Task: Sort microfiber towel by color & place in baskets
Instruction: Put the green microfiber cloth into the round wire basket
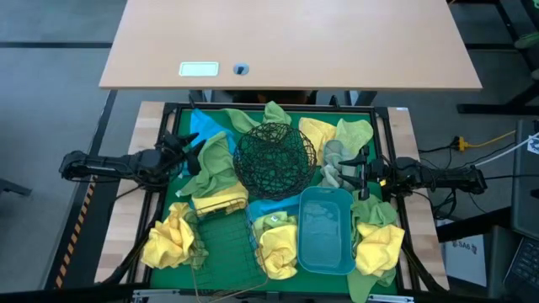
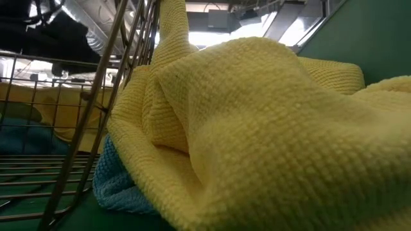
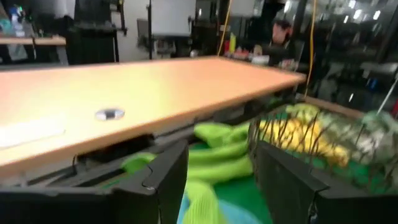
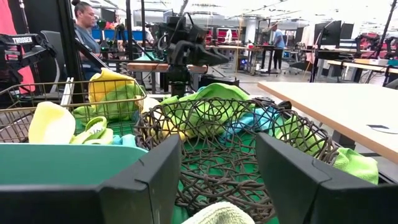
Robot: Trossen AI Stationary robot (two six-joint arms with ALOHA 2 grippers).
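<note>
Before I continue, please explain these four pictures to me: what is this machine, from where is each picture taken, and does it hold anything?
It is a robot with two dark arms, each ending in a two-finger gripper. One picture looks straight down on the table. One sits at table height, almost blocked by a yellow towel. Two cameras ride on the wrists.

On the green mat lie yellow, green and blue towels around three containers: a round black wire bowl, a copper wire basket and a bluish plastic tub.

The left gripper is at the left of the mat, the right gripper at the right beside the bowl. Both are open and hold nothing.
</note>
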